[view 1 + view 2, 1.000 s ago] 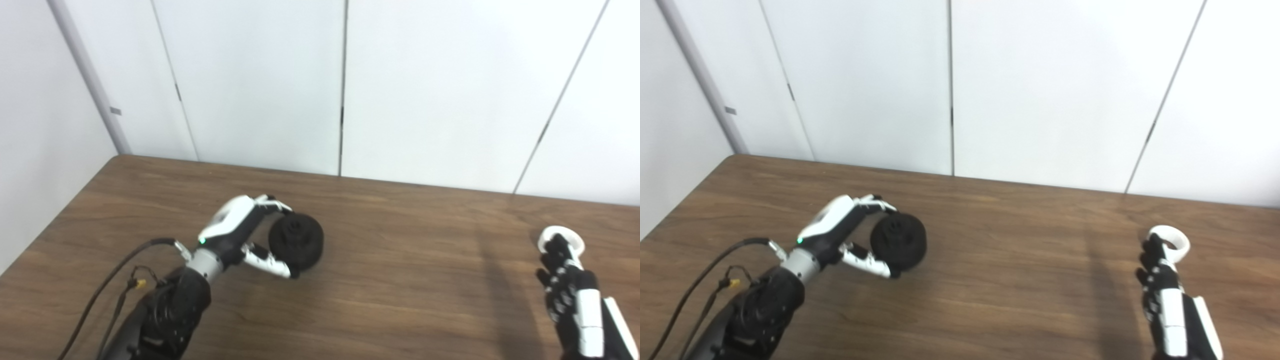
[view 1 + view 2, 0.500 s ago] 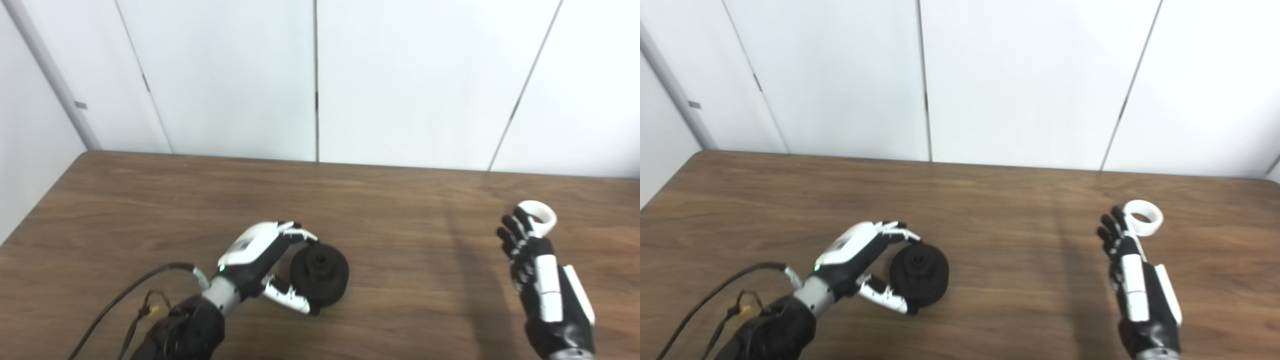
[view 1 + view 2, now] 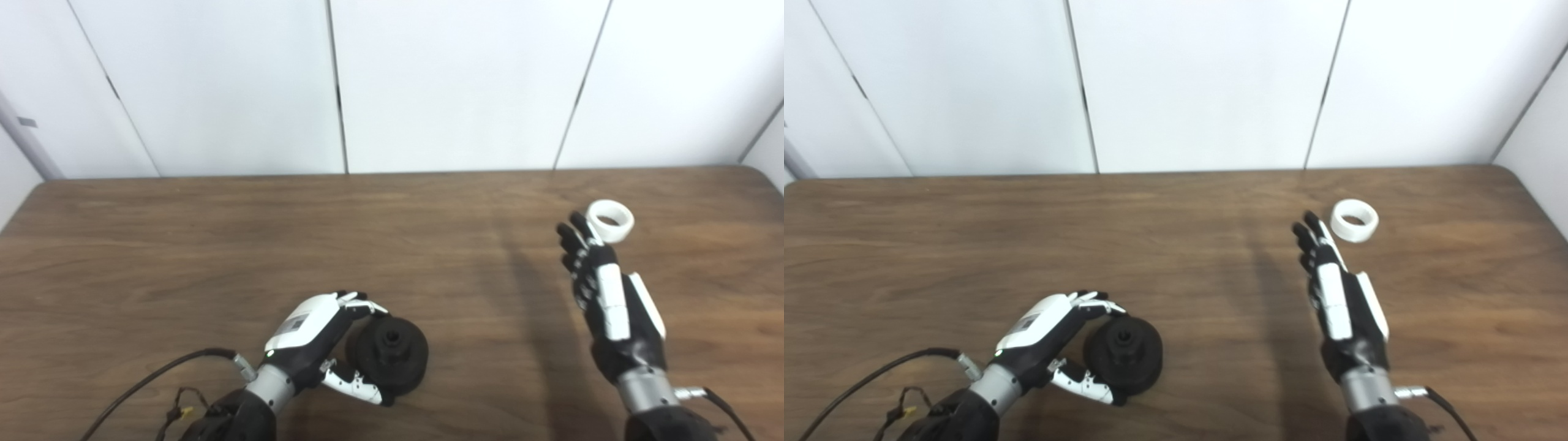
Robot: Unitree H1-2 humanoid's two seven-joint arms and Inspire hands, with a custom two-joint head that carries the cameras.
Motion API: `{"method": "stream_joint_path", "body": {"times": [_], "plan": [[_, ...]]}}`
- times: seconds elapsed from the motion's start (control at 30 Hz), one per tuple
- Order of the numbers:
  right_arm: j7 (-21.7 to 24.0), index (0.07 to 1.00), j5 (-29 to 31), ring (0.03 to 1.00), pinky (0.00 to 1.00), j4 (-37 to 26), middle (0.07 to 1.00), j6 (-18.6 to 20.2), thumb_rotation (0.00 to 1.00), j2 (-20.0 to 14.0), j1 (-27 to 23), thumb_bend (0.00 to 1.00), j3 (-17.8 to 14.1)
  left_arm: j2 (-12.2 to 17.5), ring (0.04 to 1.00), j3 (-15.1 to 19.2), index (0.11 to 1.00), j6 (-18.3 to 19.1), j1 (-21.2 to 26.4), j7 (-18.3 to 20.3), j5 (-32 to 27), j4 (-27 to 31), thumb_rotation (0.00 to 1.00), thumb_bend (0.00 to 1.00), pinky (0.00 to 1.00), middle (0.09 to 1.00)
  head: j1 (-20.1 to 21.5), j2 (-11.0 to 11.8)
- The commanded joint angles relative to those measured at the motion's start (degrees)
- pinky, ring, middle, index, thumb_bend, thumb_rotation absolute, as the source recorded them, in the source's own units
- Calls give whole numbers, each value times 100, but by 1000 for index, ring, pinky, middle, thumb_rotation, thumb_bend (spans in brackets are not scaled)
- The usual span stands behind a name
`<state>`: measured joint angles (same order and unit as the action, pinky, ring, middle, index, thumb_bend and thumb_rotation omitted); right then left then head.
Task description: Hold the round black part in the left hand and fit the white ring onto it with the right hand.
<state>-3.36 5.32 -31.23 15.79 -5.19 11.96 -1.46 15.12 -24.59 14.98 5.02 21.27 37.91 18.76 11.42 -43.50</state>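
The round black part (image 3: 387, 359) rests on the wooden table (image 3: 184, 245) near its front edge, with a raised hub facing up. My left hand (image 3: 318, 343) curls around the part's left side, its fingers over the top edge and its thumb under the near edge. The white ring (image 3: 610, 221) lies flat on the table at the right. My right hand (image 3: 603, 294) is open, its fingers stretched out and pointing away from me. Its fingertips end just left of the ring, with a small gap showing in the right eye view, where the ring (image 3: 1354, 220) lies free.
White wall panels (image 3: 453, 79) rise behind the table's far edge. A black cable (image 3: 153, 380) trails from my left forearm over the front left of the table. The table's rounded right corner (image 3: 1513, 174) lies beyond the ring.
The camera has swung right and tilted down, so the whole picture has shifted. My right hand has barely moved. The left hand stays around the black part.
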Motion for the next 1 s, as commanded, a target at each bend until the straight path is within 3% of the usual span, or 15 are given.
{"method": "stream_joint_path", "body": {"times": [0.0,0.33,0.73,0.97], "plan": [[-56,966,-51,985,1000,-283,948,-41,1000,368,734,616,117,-31,957,-63,481,-144,57,9,18,57,52,525,1000,830,19,-32],[-235,951,-160,969,1000,-306,924,-17,1000,409,655,602,223,-98,957,-127,480,-430,-66,-46,-192,-236,52,524,1000,827,132,-181],[-274,946,-86,958,1000,-416,916,105,1000,359,649,611,185,-125,956,-88,481,-445,-121,-128,-226,-431,52,525,1000,825,136,-269],[-317,956,-21,998,1000,-882,946,421,1000,150,462,621,-171,-94,957,-88,480,-423,-144,-119,-199,-361,53,525,1000,826,196,-301]]}}
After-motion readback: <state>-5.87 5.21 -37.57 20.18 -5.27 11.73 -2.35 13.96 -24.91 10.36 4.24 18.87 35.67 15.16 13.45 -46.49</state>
